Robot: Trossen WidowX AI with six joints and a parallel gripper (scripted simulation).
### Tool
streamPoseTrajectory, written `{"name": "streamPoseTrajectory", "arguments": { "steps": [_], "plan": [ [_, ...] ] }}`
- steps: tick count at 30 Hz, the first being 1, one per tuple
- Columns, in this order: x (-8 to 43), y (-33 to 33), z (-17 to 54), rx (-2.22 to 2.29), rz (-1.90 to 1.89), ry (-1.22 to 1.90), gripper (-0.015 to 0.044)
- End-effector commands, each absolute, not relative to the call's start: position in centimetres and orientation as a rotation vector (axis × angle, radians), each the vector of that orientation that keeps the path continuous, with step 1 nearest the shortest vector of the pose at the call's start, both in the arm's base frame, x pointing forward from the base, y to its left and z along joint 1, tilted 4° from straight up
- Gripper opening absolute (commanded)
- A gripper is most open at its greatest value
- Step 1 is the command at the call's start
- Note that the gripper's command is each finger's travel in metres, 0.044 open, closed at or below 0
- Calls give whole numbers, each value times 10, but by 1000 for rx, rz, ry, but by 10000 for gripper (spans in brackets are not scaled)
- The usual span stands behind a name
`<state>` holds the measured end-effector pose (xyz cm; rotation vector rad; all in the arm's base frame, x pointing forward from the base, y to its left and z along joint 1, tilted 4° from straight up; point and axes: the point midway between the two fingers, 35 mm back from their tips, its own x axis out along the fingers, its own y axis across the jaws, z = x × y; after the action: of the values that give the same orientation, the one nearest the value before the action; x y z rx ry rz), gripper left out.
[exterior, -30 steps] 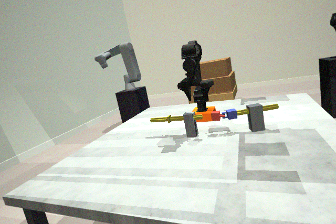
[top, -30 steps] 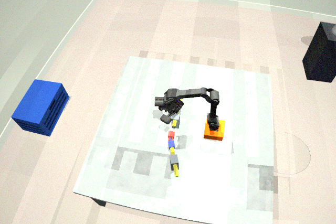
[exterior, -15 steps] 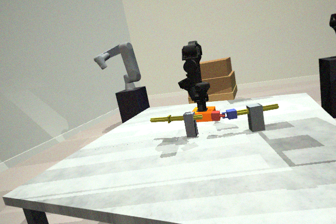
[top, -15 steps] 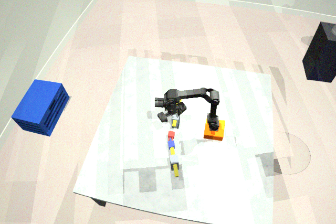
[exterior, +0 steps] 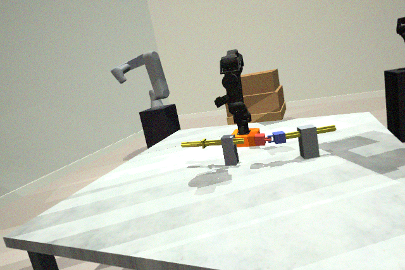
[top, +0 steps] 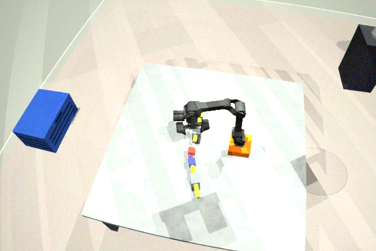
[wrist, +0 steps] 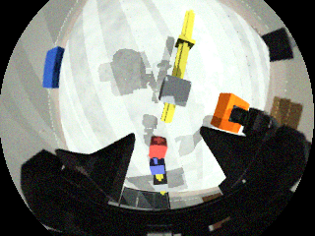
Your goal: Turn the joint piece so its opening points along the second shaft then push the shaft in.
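Note:
The red square joint piece (top: 191,151) (exterior: 259,139) (wrist: 157,148) hangs on hinges from a blue piece (top: 191,162) (exterior: 278,137) (wrist: 157,169) on the end of the first yellow shaft (top: 196,191) (exterior: 326,129). That shaft is held in a grey block (top: 194,178) (exterior: 309,143). The red opening faces roughly toward the second yellow shaft (top: 195,138) (exterior: 193,144) (wrist: 180,61); exact alignment cannot be told. A gap separates them. The second shaft runs through its block (exterior: 230,152) (wrist: 175,89), with a collar (exterior: 204,143) (wrist: 185,40) beyond. My gripper (top: 192,126) (wrist: 168,133) is open and empty, above the second shaft's side, touching nothing.
The arm stands on an orange base (top: 239,150) (wrist: 226,112) beside the two shafts. Both shafts are raised above the white table (top: 136,181) (exterior: 196,227). A blue crate (top: 42,114) (wrist: 53,68) and brown boxes (exterior: 261,84) (wrist: 286,113) stand off the table.

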<state>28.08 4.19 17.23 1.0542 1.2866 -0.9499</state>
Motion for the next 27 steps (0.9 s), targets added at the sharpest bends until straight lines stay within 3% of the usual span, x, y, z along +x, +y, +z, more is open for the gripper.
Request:
{"name": "streamPoseTrajectory", "arguments": {
  "steps": [1,13,27],
  "plan": [
    [280,41,170,1143,-1045,1236,440],
    [280,42,165,1240,-1140,1180,440],
    [286,45,106,1237,-1140,1181,440]
  ]
}}
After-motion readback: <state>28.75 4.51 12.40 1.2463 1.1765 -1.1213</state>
